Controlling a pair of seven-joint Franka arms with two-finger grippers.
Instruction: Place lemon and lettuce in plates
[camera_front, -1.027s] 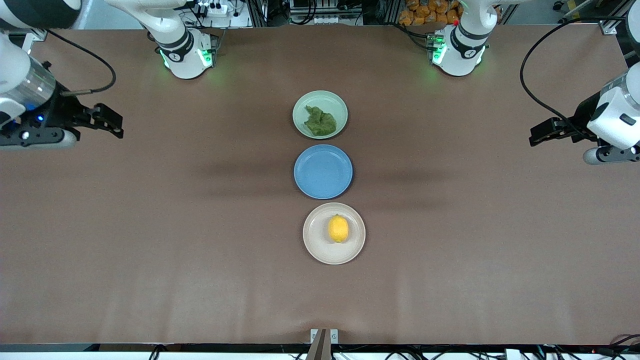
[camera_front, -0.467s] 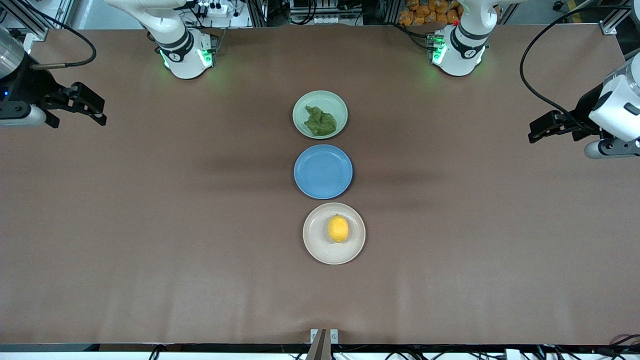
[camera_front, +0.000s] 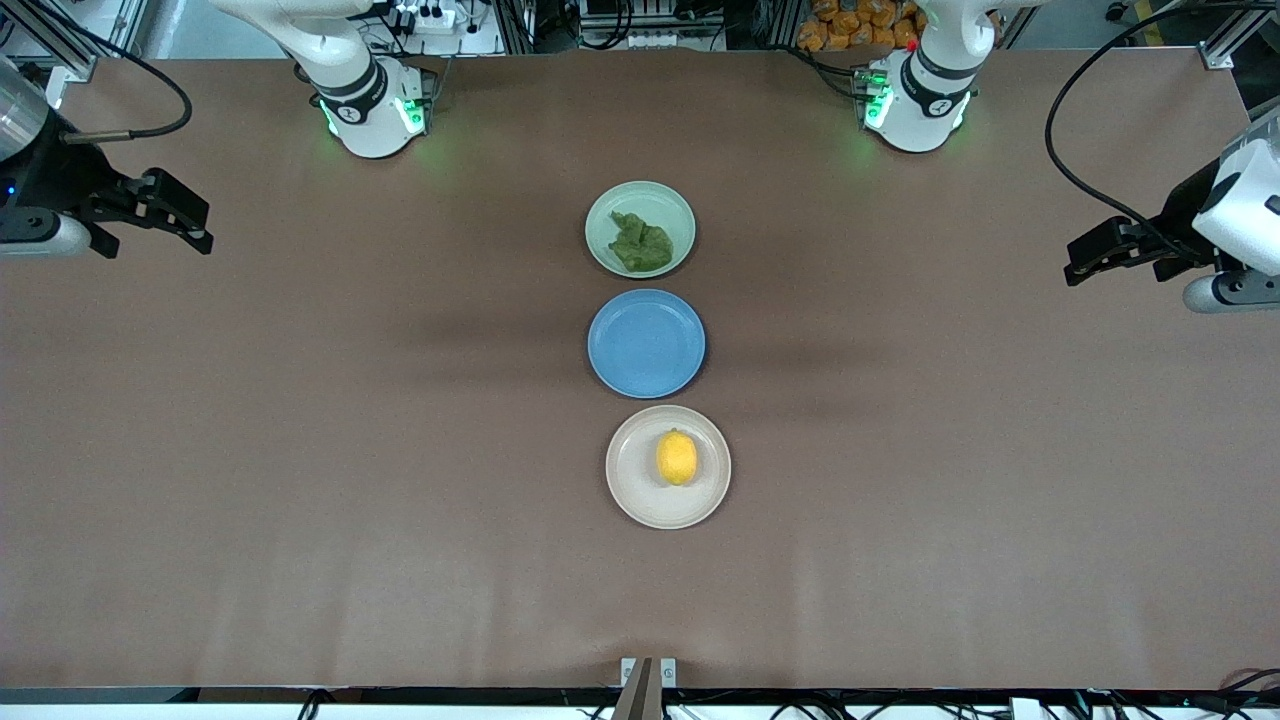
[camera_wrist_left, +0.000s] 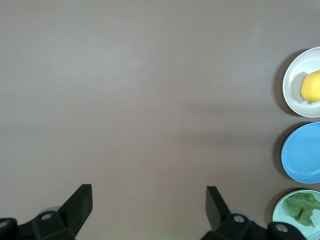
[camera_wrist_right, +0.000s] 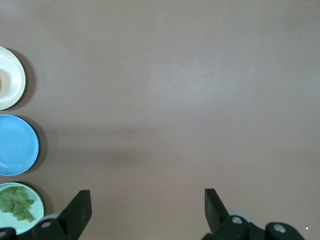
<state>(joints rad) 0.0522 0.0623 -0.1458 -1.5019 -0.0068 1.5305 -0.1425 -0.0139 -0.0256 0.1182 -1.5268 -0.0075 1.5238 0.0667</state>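
Observation:
The lemon lies in the beige plate, the plate nearest the front camera. The lettuce lies in the mint green plate, farthest from it. My left gripper is open and empty, up over the table's left-arm end. My right gripper is open and empty, up over the right-arm end. The left wrist view shows its open gripper, the lemon, beige plate and lettuce. The right wrist view shows its open gripper, the lettuce and beige plate.
A blue plate with nothing in it sits between the two other plates; it also shows in the left wrist view and the right wrist view. Brown table spreads wide on both sides of the plates.
Both grippers have drawn back from the plates toward their own ends of the table and risen a little. The plates, lemon and lettuce have not moved.

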